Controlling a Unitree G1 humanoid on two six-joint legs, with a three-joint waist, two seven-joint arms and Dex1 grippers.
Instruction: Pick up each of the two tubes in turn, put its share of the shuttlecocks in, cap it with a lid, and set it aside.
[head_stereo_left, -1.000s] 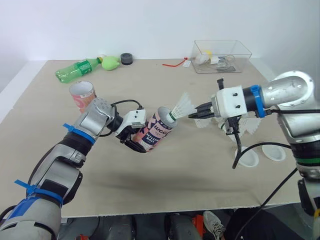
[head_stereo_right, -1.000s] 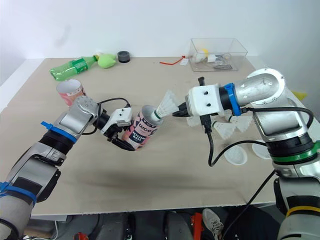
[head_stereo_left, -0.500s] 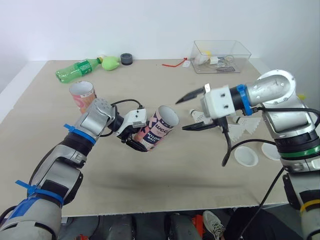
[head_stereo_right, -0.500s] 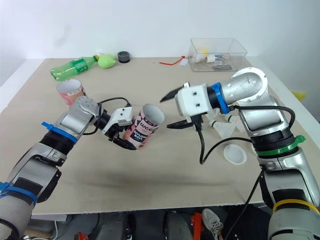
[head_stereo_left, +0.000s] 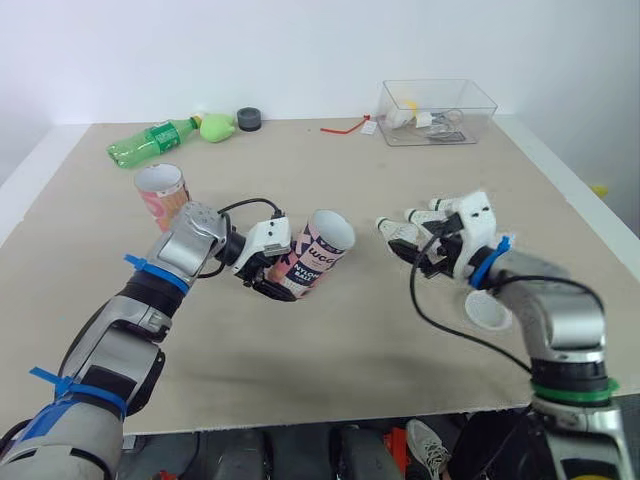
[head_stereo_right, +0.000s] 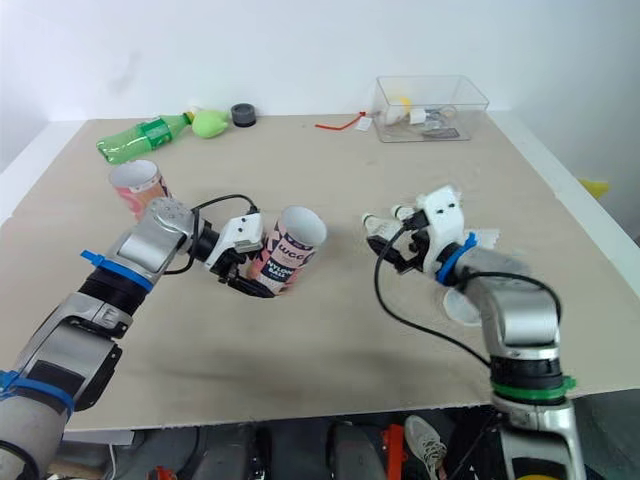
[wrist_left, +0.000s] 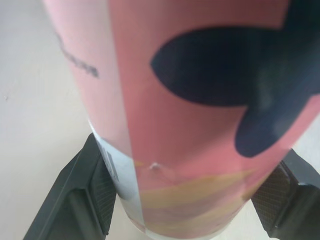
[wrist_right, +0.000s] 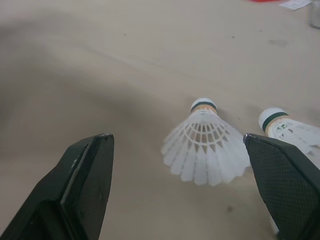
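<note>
Left jaws clamp the lower end of a pink printed cardboard tube (head_stereo_left: 318, 255), held tilted with its open mouth turned rightward. Right jaws gape wide and empty close to white feathered shuttlecocks (wrist_right: 206, 150) lying on the beige tabletop (head_stereo_left: 330, 370) (a second pink tube (head_stereo_left: 163, 190) stands upright farther left).

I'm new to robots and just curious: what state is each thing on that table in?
held tube: tilted, uncapped
left gripper: fingers shut on held tube
second tube: upright, uncapped
shuttlecock: lying on table
right gripper: fingers open near shuttlecock
lid: lying loose
green bottle: on its side
clear box: open top
</note>
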